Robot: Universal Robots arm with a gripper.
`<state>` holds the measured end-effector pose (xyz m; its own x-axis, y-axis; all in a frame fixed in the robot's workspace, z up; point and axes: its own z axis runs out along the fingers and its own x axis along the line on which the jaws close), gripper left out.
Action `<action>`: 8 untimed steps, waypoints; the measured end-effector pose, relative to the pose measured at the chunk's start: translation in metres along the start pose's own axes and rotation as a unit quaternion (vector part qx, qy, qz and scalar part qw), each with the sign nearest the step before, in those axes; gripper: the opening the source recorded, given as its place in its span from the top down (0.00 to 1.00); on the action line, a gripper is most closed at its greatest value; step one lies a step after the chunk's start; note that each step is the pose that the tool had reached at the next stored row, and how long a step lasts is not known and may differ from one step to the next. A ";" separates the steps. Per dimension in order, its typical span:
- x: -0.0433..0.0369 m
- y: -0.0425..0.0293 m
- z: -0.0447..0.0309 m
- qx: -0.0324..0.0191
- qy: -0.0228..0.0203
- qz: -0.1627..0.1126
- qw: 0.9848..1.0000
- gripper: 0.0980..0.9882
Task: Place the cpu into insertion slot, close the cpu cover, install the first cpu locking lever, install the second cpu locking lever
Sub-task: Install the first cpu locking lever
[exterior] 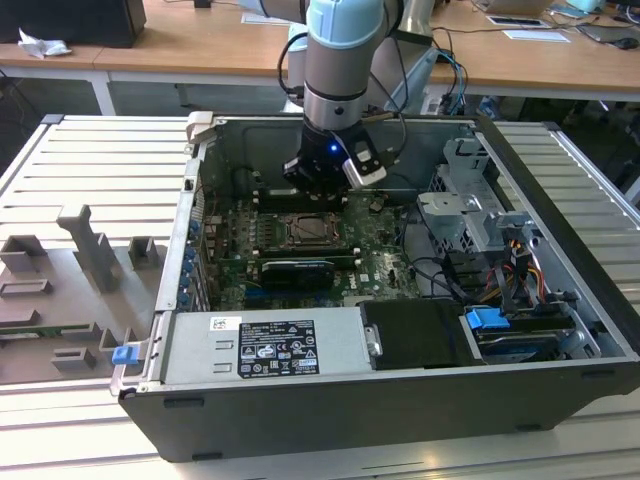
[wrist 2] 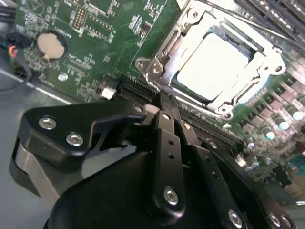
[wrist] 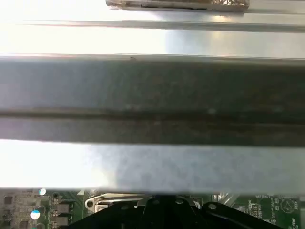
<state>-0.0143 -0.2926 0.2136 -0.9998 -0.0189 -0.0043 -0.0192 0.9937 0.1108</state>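
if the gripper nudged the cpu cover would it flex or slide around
The cpu cover looks like thin sheet metal, so it would probably flex slightly. It lies down around the cpu, apparently fastened at its corners, so it would likely not slide. The gripper is beside it.

A ribbed pale grey metal desk (exterior: 90, 170) carries the scene; behind it stand light wooden tables (exterior: 200, 45) scattered with white papers (exterior: 528, 28).

No text can be read. The black label (exterior: 263, 347) on the power supply housing (exterior: 340, 350) carries print and certification marks, all too small to make out.
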 end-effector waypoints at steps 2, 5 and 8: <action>0.0000 -0.0018 -0.0021 0.000 0.000 0.000 1.000 0.99; 0.0001 -0.0050 -0.0024 0.000 0.000 0.000 1.000 0.99; 0.0001 -0.0063 -0.0026 0.000 0.000 0.000 1.000 0.99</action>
<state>-0.0143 -0.2992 0.2154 -0.9998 -0.0189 -0.0042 -0.0192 0.9937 0.1108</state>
